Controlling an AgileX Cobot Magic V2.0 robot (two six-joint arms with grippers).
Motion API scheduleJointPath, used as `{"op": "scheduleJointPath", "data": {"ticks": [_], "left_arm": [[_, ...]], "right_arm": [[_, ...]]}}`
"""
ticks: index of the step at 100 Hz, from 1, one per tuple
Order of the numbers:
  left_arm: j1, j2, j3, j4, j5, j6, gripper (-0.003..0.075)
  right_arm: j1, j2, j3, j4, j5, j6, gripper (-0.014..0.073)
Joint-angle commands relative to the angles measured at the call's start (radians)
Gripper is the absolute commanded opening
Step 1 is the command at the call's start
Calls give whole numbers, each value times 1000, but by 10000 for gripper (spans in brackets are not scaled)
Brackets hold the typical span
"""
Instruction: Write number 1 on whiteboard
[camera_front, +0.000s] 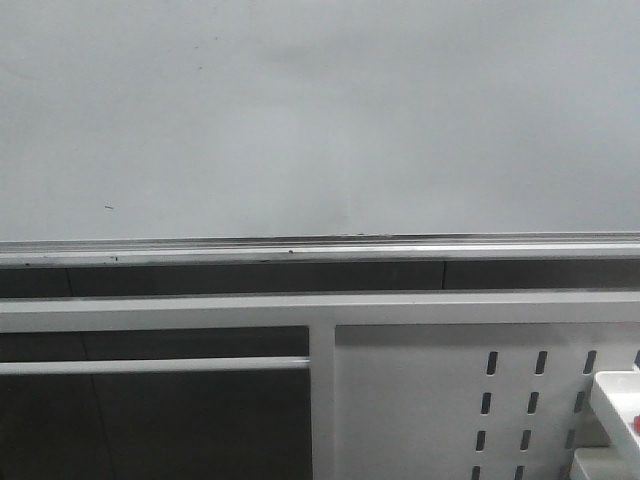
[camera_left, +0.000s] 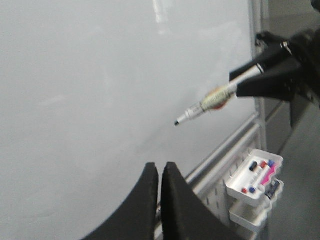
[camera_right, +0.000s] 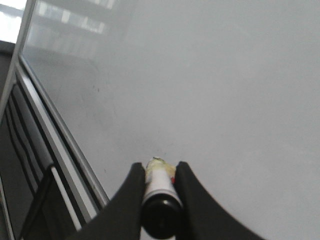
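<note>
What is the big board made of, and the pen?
The whiteboard looks like smooth, glossy coated board, since it shines pale grey; its rail looks like silver metal. The marker in the right hand seems plastic, with a dark tip.

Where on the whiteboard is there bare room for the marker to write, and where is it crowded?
The whiteboard is blank above its bottom rail, save tiny specks. Crowding lies below the rail on the right: the perforated panel and storage trays. The right gripper holds the marker.

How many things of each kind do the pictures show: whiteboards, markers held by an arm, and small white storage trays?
whiteboard: 1
marker held in the right gripper: 1
white storage trays: 2, stacked
Total: 4
</note>
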Motion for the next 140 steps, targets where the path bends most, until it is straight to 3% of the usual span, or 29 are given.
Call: {"op": "scheduleJointPath", "data": {"ticks": [1,19,37,88,117,140], "left_arm": [[51,-70,-3,16,-70,-34,-20],[122,-143,12,-21,-29,-36,-20],[147,-143,12,-50,-3,-36,-20],[147,-143,24,-43,-3,-36,-20],[147,-143,27,-43,-3,-36,-20],[147,-143,27,-43,-3,-36,-20]], "right_arm": [[2,46,-24,-7,-110,-99,-69],[0,101,-24,15,-184,-142,-69],[-42,112,-24,165,-249,-286,-69],[-195,140,-24,195,-253,-286,-69],[-208,142,-24,233,-272,-286,-69],[-208,173,-22,321,-204,-286,-69]]}}
